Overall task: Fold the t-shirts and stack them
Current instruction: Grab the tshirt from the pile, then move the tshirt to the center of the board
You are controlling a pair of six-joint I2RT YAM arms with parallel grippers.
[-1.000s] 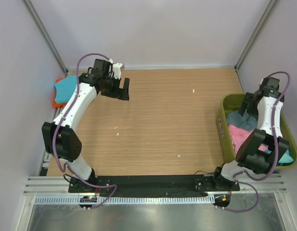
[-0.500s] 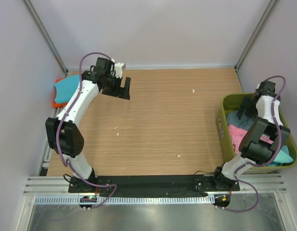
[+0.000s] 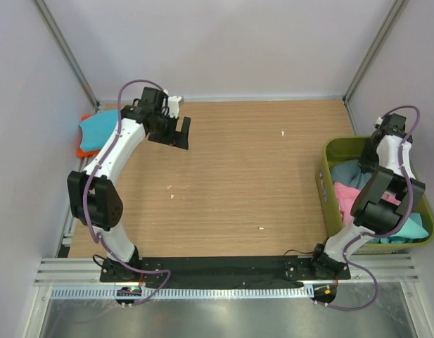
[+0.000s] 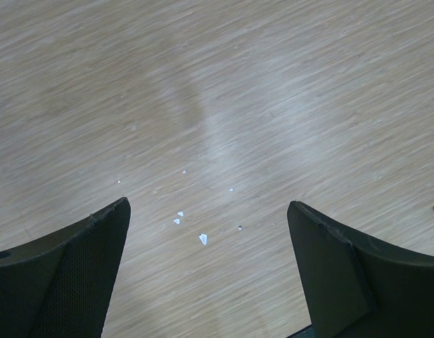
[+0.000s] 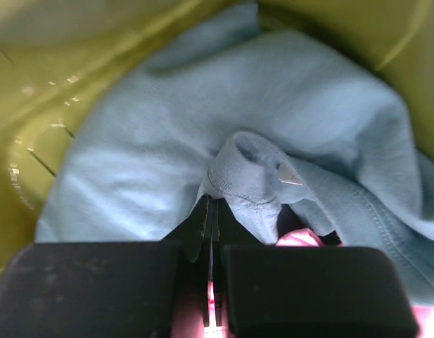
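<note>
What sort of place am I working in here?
Looks like a lab test cell, not a home: a bare wooden table boxed by plain white walls, and an olive-green basket holding a pale blue t-shirt.

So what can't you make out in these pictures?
Top view: the orange shirt is mostly under the turquoise shirt.
Top view: the right arm covers much of the basket and its shirts.
Right wrist view: the shut right jaws hide whether they pinch the blue-grey shirt.
White specks on the table: too small to identify.
</note>
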